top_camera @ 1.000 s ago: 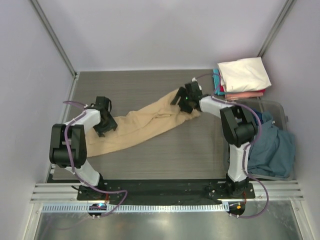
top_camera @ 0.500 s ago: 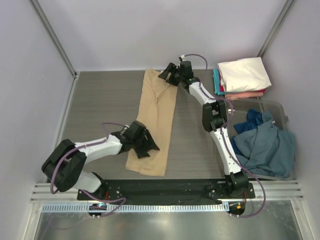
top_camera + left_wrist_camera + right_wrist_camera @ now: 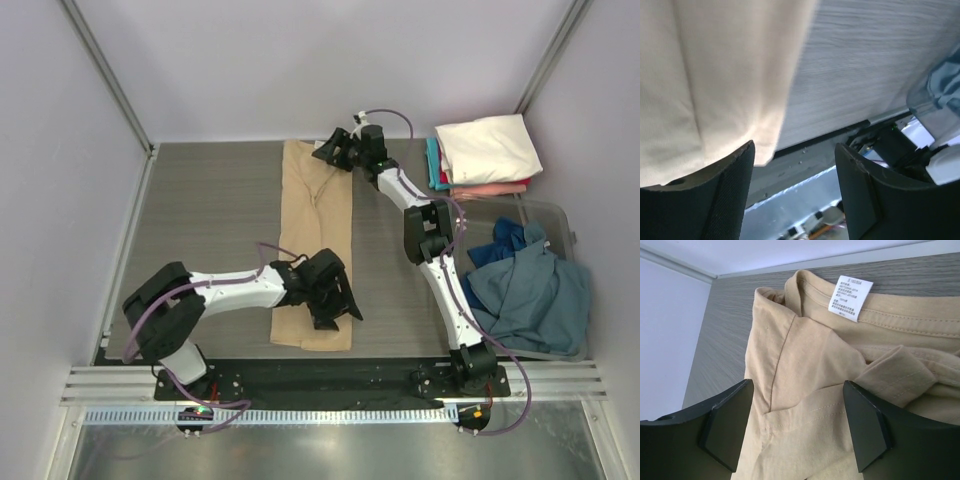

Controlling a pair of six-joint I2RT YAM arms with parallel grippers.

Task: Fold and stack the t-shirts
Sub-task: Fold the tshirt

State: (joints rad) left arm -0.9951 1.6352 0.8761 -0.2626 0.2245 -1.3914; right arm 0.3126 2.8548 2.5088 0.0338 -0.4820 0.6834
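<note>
Two pincers, both with jaws apart and nothing between them. We note the tan shirt (image 3: 318, 235) lying as a long narrow strip on the table (image 3: 210, 210), its collar end with the label just under the right pincer (image 3: 330, 150) and its hem end beneath the left pincer (image 3: 338, 303). Well to the right of the right pincer sits a folded stack (image 3: 487, 155), with a heap of blue shirts (image 3: 530, 290) nearer the arm bases.
</note>
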